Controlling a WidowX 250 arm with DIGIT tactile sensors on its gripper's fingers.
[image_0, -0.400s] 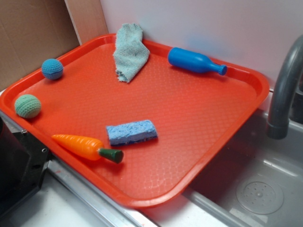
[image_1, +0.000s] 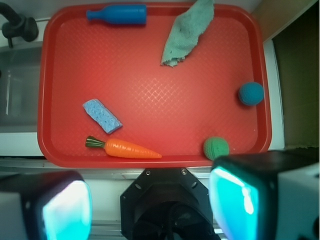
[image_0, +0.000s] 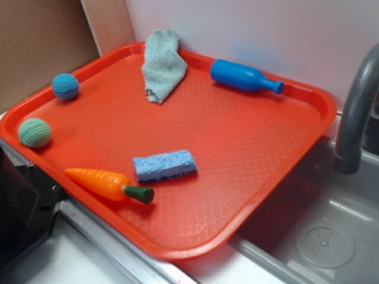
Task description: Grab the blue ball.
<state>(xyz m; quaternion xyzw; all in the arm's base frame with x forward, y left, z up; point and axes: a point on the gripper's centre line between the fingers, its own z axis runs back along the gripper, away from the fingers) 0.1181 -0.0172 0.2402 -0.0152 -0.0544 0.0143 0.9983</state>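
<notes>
- Right now you have the blue ball (image_0: 65,86) (image_1: 250,93) sitting on the red tray (image_0: 237,148) (image_1: 150,100), close to the tray's left rim toward its far-left corner as the exterior view shows it.
- From the wrist camera you see that same ball near the right rim of the tray, about halfway up the picture, with nothing touching it.
- Your jaws show at the bottom of the wrist view as two pale pads glowing cyan (image_1: 66,210), standing wide apart and holding nothing; the gripper (image_1: 150,207) hangs high over the near edge of the tray, well away from the ball.
- You can see a green ball (image_0: 34,132) (image_1: 216,148) near the blue one, further along the same rim toward the near corner, the two apart.
- An orange carrot (image_0: 106,184) (image_1: 125,148) lies along the near rim, with a blue sponge (image_0: 164,165) (image_1: 101,116) just beside it.
- A grey-green cloth (image_0: 162,64) (image_1: 189,31) drapes over the far rim, and a blue bottle (image_0: 244,76) (image_1: 118,14) lies on its side by the same rim.
- Beyond the tray's right side you have a sink (image_0: 320,236) with a dark tap (image_0: 354,112) (image_1: 17,26).
</notes>
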